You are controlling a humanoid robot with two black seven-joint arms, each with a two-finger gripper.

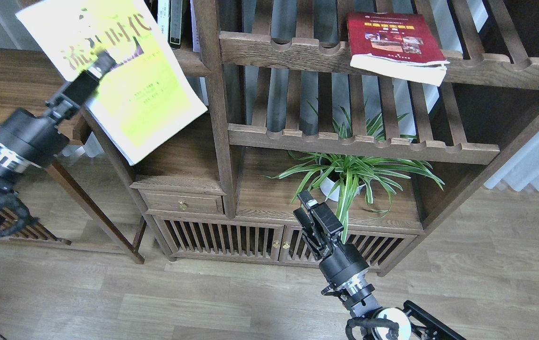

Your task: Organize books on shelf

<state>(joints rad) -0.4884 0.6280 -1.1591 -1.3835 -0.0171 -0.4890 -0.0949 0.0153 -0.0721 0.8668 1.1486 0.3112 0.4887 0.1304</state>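
Observation:
A yellow-green book [149,97] with a dark figure and large characters hangs tilted at the upper left, in front of the bookcase. My left gripper [101,62] is shut on its cover near the title. The book hides most of the solid brown shelf [190,64]; upright books [175,23] show on the shelf just right of it. A thick red book [391,41] lies flat on the upper slatted rack [288,53], with its corner over the front rail. My right gripper [301,208] is low at centre, open and holding nothing, in front of the cabinet.
A potted spider plant [347,177] stands on the cabinet top [274,198], just right of my right gripper. A second slatted rack [364,141] runs above it. A vertical post [217,108] divides the bookcase. A wooden side table [19,85] stands at left.

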